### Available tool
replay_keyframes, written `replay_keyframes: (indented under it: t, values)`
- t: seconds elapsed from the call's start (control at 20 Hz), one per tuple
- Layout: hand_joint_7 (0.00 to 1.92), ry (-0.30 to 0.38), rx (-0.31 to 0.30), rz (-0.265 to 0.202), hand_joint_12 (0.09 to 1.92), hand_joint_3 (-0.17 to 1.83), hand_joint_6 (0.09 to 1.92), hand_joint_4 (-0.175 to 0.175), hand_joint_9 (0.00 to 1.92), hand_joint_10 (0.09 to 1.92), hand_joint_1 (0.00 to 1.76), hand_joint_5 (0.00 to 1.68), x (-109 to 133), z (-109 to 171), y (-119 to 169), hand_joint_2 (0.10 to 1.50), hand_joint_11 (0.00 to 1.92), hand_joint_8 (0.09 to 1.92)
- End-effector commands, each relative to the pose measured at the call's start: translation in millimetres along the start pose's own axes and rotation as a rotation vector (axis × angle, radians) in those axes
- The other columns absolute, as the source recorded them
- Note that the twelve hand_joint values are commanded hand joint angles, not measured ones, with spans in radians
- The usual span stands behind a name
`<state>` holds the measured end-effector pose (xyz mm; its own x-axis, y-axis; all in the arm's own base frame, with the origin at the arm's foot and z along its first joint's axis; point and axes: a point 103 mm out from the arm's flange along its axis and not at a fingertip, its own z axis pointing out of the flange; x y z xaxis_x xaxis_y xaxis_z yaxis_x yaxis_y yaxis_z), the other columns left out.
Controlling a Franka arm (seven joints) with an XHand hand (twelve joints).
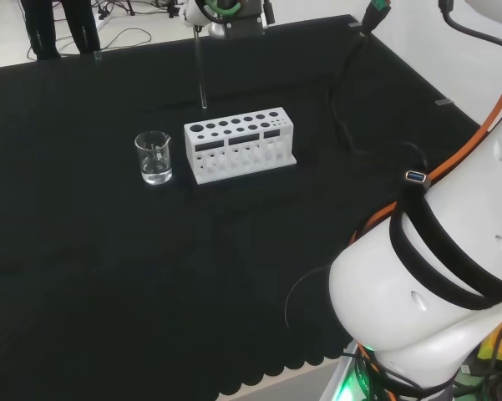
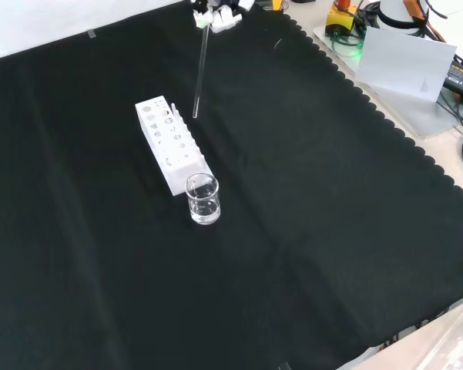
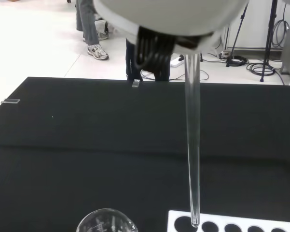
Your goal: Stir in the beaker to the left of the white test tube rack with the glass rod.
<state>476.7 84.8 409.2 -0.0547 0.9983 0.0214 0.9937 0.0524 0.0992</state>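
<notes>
A clear glass rod (image 1: 201, 71) hangs upright in the air, held at its top by the hand (image 1: 224, 12) at the far edge of the head view. In the front view the hand (image 2: 218, 14) sits at the top edge and the rod (image 2: 200, 73) points down beside the far end of the white test tube rack (image 2: 170, 143). The small glass beaker (image 1: 154, 157) with a little clear liquid stands left of the rack (image 1: 239, 144) in the head view. In the wrist view the rod's tip (image 3: 195, 223) hovers over the rack's end holes (image 3: 231, 225), with the beaker rim (image 3: 106, 221) beside it.
Black cloth (image 1: 109, 276) covers the bench all round. The arm's white links (image 1: 434, 276) and orange cable fill the right of the head view. Boxes and cables (image 2: 400, 46) lie beyond the cloth's scalloped edge in the front view.
</notes>
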Motion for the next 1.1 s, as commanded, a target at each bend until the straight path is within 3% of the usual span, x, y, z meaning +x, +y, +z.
replay_keyframes:
  t: [0.05,0.45,1.1]
  values:
    - [1.40,0.029,0.015,-0.021,0.44,0.79,0.53,-0.175,1.73,0.56,1.33,1.25,15,-2,1,0.57,1.71,0.73]
    - [1.40,0.109,0.000,-0.093,0.44,0.78,0.52,-0.175,1.73,0.56,1.33,1.26,48,-9,4,0.58,1.71,0.73]
    - [1.40,0.086,0.009,-0.191,0.44,0.77,0.51,-0.175,1.74,0.55,1.33,1.26,58,14,21,0.58,1.71,0.73]
